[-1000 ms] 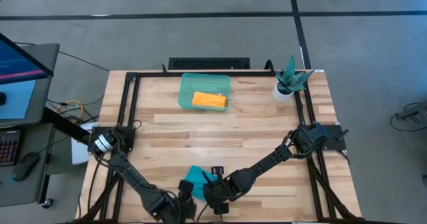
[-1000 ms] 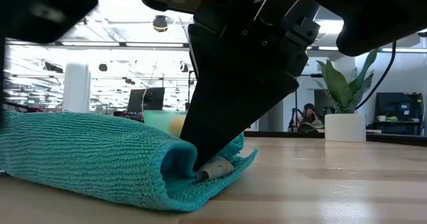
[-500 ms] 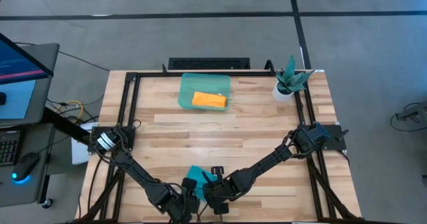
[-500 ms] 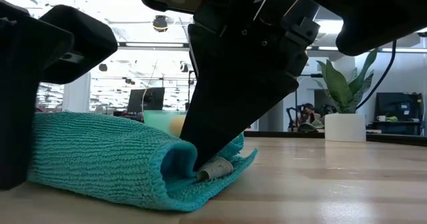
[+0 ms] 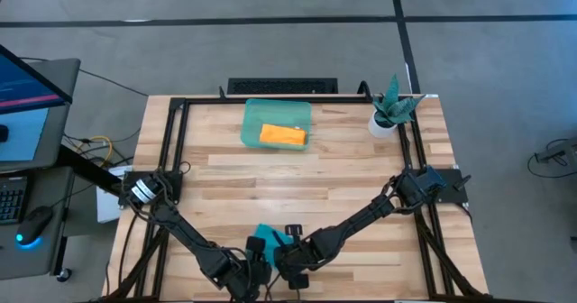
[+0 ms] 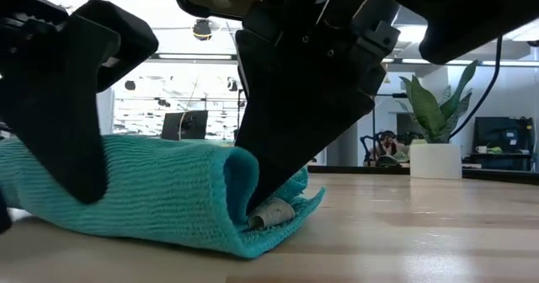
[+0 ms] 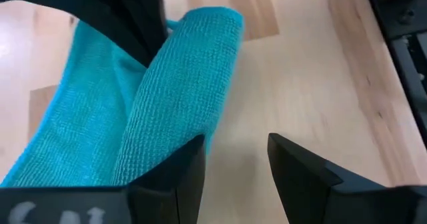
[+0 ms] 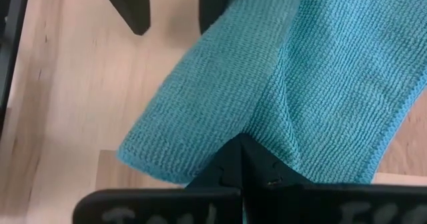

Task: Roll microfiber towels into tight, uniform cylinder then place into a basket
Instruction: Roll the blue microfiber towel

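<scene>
Teal towel [image 5: 269, 238] lay half-rolled at the bottom centre of the worktop [image 5: 297, 177]; right end effector [image 8: 240, 159] pinched its folded edge, left end effector [image 7: 235, 159] stood open beside the roll.

No words, numbers, brand names or signs can be read anywhere in these views. The left wrist view shows pale markings on the dark gripper body [image 7: 60, 214] beside the teal towel [image 7: 180, 97], but they are cut off and too blurred to make out as letters. In the low view, a small grey tag [image 6: 271, 211] sits at the folded edge of that towel; nothing on it can be read. In the high view, the monitor [image 5: 25, 79] well apart from the towel, off the tabletop [image 5: 297, 181], shows coloured bands and no readable text.
</scene>
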